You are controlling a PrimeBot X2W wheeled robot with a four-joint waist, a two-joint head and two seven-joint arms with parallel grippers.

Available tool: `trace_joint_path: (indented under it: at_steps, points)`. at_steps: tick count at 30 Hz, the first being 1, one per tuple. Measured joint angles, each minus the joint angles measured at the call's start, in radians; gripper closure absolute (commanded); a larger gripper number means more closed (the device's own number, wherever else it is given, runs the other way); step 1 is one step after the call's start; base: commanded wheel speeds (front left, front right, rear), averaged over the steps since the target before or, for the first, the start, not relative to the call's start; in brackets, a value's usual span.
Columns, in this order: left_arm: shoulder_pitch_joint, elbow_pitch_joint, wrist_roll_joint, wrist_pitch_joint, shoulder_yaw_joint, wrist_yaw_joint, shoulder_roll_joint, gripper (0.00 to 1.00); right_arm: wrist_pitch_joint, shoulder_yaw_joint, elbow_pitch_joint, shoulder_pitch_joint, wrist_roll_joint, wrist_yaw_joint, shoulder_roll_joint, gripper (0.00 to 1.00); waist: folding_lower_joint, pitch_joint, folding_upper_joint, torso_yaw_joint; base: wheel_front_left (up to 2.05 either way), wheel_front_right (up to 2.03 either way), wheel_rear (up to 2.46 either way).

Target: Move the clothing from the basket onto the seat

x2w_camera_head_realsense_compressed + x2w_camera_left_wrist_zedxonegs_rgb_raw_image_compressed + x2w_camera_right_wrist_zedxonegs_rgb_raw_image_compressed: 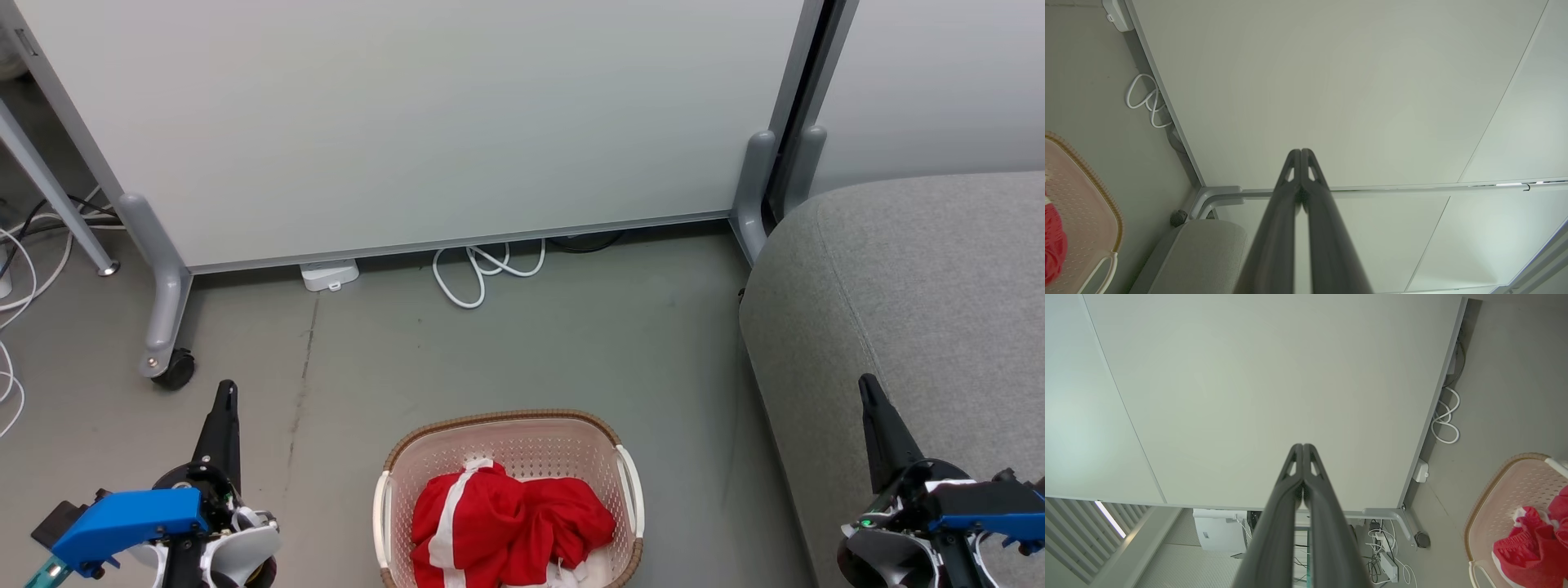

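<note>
The red clothing point(506, 523) with white trim lies bunched in the cream basket point(522, 437) on the floor, low in the middle of the head view. The grey seat point(922, 286) fills the right side. My left gripper point(226, 389) is shut and empty, left of the basket, fingers pointing up. My right gripper point(867, 384) is shut and empty, over the seat's front part. In the left wrist view the shut left gripper point(1300, 152) points at the panel, with the basket point(1090, 212) and clothing point(1054, 245) at the left edge. The right wrist view has the right gripper point(1303, 446), basket point(1506, 494) and clothing point(1535, 549).
A pale partition panel point(408, 122) on wheeled grey feet point(167, 359) stands behind the basket. A white cable coil point(482, 273) and a white power block point(329, 275) lie at its base. More cables point(16, 261) lie at the far left. Open grey floor point(506, 351) lies between panel and basket.
</note>
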Motion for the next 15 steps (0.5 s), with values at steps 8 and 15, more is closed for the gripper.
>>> trace_joint_path:
  at_steps: [8, 15]
  points:
    - [0.059, 0.054, 0.0, -0.006, -0.005, 0.001, -0.013, 0.0, -0.005, 0.008, 0.05, 0.048, 0.0, -0.002, 0.008, 0.0, 0.0, 0.0, 0.0, 0.0, 0.0, 0.0, 0.0]
    - [0.059, 0.054, 0.015, -0.041, -0.029, 0.001, -0.014, 0.0, -0.04, 0.032, 0.04, 0.048, -0.016, -0.002, 0.009, 0.0, 0.0, 0.0, 0.0, 0.0, 0.0, 0.0, 0.0]
